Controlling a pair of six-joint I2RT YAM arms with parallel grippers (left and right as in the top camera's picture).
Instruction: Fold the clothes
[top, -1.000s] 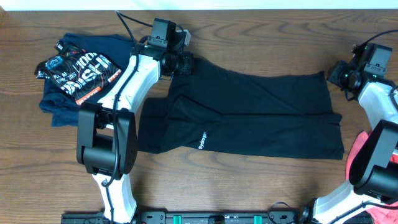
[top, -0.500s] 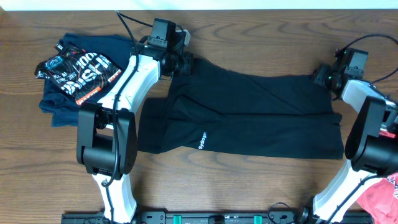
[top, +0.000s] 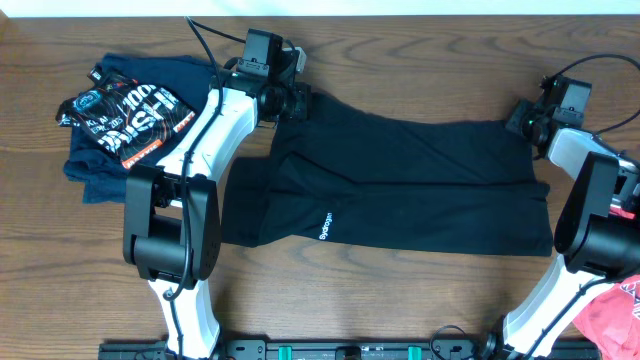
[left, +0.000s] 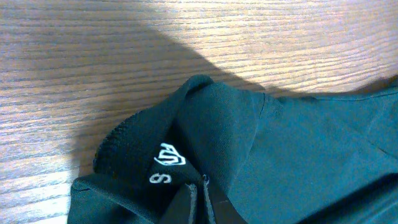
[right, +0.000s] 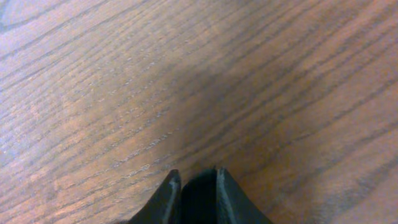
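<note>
The black clothes (top: 400, 180) lie spread flat across the middle of the table, with a small white logo (top: 325, 226) near the front edge. My left gripper (top: 300, 100) sits at their far left corner. In the left wrist view it (left: 200, 186) is shut on a bunched fold of the clothes (left: 298, 143) beside a white size mark. My right gripper (top: 517, 123) is at the far right corner. In the right wrist view its fingertips (right: 198, 177) stand close together with black fabric (right: 199, 202) filling the narrow gap, and bare wood lies beyond.
A navy garment with white-and-orange print (top: 120, 125) lies folded at the far left. A coral-red garment (top: 610, 315) shows at the right front edge, partly behind the right arm. The wooden table (top: 400, 300) extends toward the front.
My right gripper has moved left from the table's right side to the clothes' far right corner and narrowed its jaws onto the fabric. The left gripper has stayed put, still shut.
</note>
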